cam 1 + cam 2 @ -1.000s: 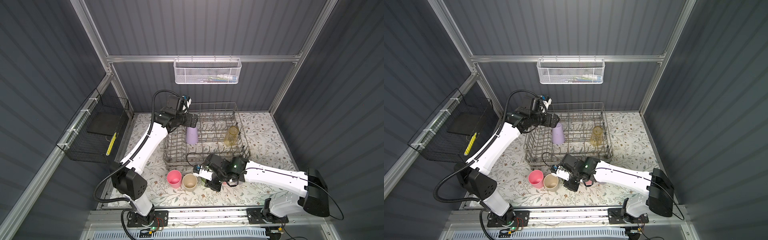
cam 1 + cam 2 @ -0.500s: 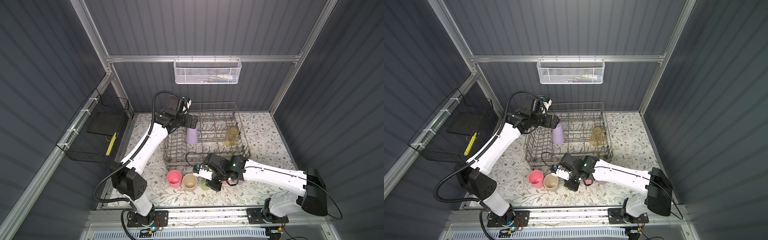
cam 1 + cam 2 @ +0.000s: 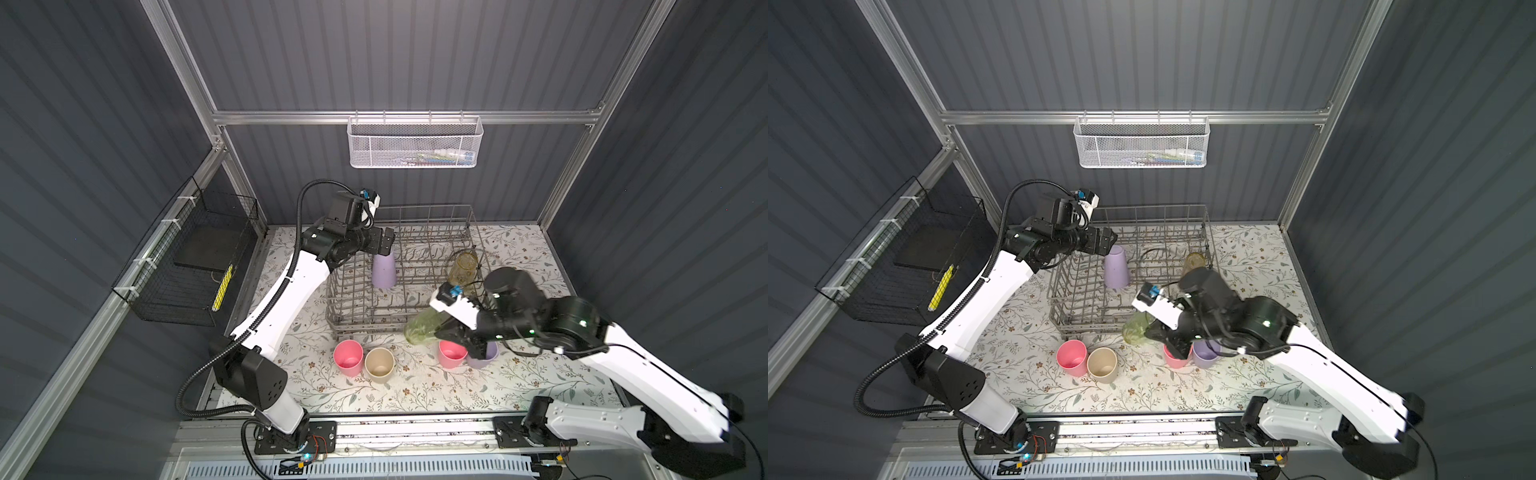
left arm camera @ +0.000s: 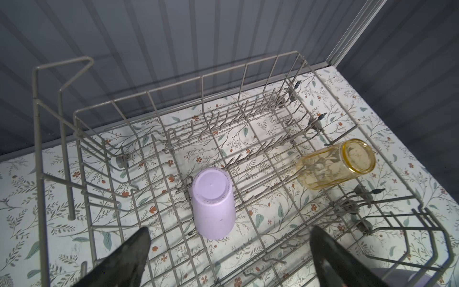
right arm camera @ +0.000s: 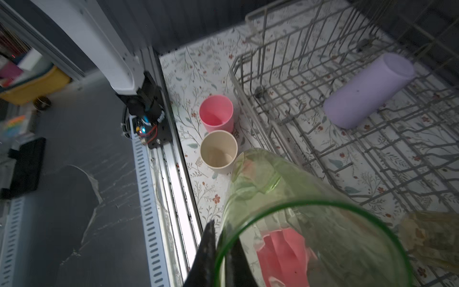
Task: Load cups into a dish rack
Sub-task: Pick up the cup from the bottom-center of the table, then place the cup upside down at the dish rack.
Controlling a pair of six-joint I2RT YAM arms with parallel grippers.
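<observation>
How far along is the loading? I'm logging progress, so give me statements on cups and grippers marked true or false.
The right gripper is shut on the green glass's rim. True.
The lilac cup in the dish rack stands mouth up. False: mouth down.
The amber glass is in the rack. True.
The left gripper holds the lilac cup. False: it is open, above it.
The beige cup is in the rack. False: it stands on the table beside a pink cup.

Materials seen
Metal wire is seen in the dish rack (image 3: 360, 316), glossy glass in the green cup (image 3: 422, 328), matt plastic in the lilac cup (image 3: 383, 271).
</observation>
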